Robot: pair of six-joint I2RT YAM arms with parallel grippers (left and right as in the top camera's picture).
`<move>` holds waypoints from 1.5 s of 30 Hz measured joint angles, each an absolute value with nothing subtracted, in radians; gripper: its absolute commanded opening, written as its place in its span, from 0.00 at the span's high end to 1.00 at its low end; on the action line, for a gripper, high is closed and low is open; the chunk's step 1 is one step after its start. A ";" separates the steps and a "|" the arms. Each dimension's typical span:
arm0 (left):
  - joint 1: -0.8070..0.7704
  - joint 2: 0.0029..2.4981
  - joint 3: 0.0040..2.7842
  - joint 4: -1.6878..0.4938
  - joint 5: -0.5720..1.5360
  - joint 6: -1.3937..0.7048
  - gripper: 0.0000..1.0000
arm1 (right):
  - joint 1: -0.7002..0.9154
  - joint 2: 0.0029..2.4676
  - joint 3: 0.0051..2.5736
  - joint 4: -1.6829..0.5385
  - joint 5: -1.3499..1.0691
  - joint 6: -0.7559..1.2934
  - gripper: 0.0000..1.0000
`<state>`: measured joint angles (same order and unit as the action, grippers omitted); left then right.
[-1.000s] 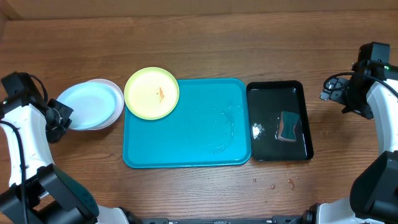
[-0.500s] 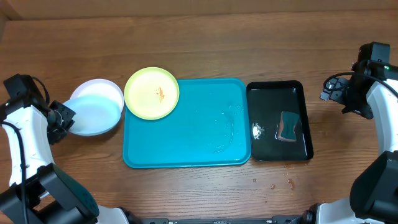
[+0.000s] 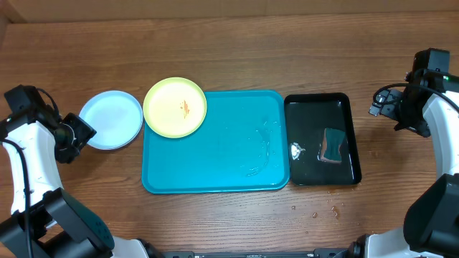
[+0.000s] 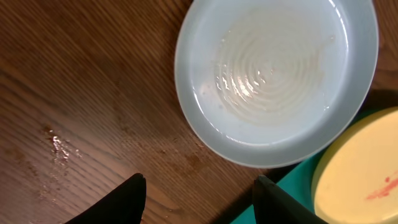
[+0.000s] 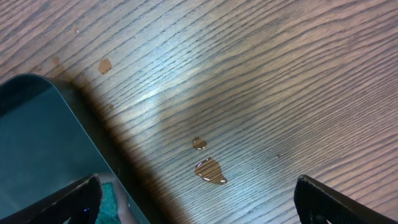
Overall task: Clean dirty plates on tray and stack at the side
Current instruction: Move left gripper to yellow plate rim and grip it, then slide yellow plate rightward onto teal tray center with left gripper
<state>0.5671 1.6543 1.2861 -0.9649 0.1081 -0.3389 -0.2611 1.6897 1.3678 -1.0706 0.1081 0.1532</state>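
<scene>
Left gripper (image 4: pixel 199 196) spread, empty. Light blue plate (image 4: pixel 277 74) just ahead on another plate, wet. Beyond it the yellow-green plate (image 3: pixel 175 107), smeared, overhanging the tray (image 3: pixel 215 168) corner. Right gripper (image 5: pixel 199 202) spread, black tray (image 5: pixel 37 143) beside it. Risk: the overhanging plate rocks when pinched, slips, and bumps the blue one.

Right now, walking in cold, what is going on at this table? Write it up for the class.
The left end effector hangs open beside a round light blue plastic plate lying wet on another plate, left of the large turquoise rectangular plastic tray. A round yellow-green plastic plate with an orange-red smear sits on that tray's corner. The right end effector is open above the table beside the small black tray holding a sponge.
</scene>
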 measured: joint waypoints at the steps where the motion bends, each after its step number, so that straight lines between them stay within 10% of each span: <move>1: 0.561 1.654 1.286 -0.965 0.114 -0.339 0.43 | -0.261 1.690 1.368 -1.070 0.109 0.153 0.00; 19: 0.105 1.667 1.312 -0.908 0.052 -0.367 0.48 | -0.261 1.690 1.368 -1.070 0.109 0.153 0.00; 45: 0.073 1.871 1.316 -0.868 -0.021 -0.478 0.78 | -0.261 1.690 1.368 -1.070 0.109 0.154 0.00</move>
